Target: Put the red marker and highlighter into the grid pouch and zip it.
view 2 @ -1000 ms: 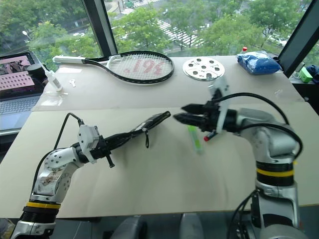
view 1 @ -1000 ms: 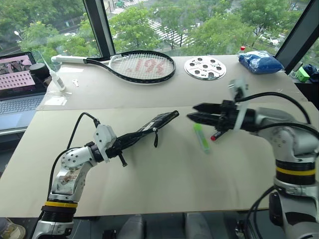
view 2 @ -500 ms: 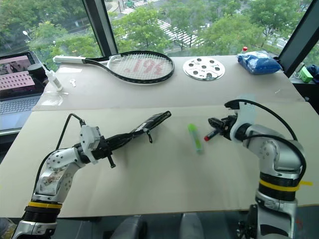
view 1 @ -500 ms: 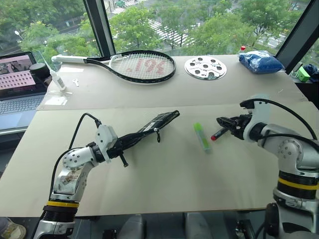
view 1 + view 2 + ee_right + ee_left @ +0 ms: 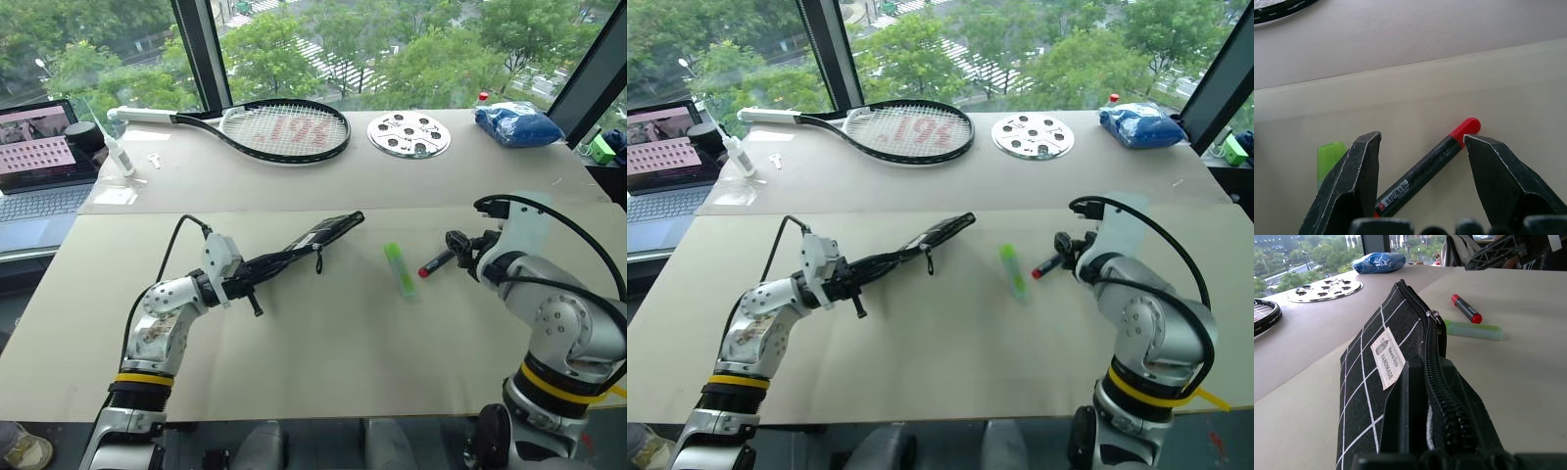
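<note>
right fingers straddle the red marker, left clamp holds the pouch

your left gripper [image 5: 257,281] is pressed tight on one end of the grid pouch [image 5: 315,236], holding it on edge above the table [image 5: 323,343] with the zipper side up and the white label facing out; the pull strap dangles near the far end. your right gripper [image 5: 1422,144] has its fingers spread, one on each side of the red marker [image 5: 1425,172], which lies flat on the table between them; you cannot tell whether either finger touches it. the highlighter [image 5: 399,268] lies flat just beside the marker, between it and the pouch, apart from both. farther back on the table you have a tennis racket [image 5: 274,128], a perforated metal disc [image 5: 409,134] and a blue bag [image 5: 514,122]; a laptop [image 5: 39,162] sits at your far left.
</note>
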You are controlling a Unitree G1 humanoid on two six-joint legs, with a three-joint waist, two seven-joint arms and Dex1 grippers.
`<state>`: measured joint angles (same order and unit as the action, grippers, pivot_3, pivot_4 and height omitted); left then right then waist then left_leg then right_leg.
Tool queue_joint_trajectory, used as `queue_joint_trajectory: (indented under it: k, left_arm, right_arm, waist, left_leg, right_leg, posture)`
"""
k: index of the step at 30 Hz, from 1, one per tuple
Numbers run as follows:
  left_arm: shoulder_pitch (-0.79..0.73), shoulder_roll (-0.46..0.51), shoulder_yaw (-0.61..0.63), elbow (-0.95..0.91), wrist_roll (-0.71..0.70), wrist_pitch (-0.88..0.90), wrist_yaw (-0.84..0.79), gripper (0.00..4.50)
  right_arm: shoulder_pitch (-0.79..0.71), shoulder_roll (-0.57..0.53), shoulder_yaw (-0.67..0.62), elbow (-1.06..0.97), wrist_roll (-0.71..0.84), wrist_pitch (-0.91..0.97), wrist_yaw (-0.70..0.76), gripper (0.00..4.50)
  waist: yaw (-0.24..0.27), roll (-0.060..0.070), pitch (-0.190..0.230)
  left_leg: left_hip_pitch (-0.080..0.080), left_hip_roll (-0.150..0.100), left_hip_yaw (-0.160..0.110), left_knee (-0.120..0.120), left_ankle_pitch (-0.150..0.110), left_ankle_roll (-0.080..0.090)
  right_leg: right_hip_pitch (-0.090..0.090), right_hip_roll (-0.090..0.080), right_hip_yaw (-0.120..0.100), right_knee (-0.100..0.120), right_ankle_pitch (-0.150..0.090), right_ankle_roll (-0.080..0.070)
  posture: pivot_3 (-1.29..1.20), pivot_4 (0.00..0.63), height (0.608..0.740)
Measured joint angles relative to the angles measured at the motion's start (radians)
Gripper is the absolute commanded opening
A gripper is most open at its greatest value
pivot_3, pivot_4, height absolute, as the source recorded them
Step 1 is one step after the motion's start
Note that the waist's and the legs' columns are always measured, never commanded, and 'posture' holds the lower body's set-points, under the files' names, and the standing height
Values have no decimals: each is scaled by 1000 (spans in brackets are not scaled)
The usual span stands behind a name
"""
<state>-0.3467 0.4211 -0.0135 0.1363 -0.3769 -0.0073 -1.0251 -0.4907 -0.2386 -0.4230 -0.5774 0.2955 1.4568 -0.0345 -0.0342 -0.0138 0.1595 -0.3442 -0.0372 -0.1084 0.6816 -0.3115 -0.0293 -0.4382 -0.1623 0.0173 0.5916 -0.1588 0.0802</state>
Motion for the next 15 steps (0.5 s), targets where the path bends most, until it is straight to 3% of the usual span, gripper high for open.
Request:
queue_joint_trajectory:
  k: [15]
  left_arm:
    - [-50, -66, -57, 150, 47, -131, -88, 0]
  right_arm:
    - [29, 164, 43, 33, -158, -39, -126, 3021]
  waist:
    - [-9, 0, 0]
  left_leg:
    - [1, 0, 0, 0, 0, 0]
  right_leg:
    - [0, 0, 0, 0, 0, 0]
  posture:
    - [0, 150, 740]
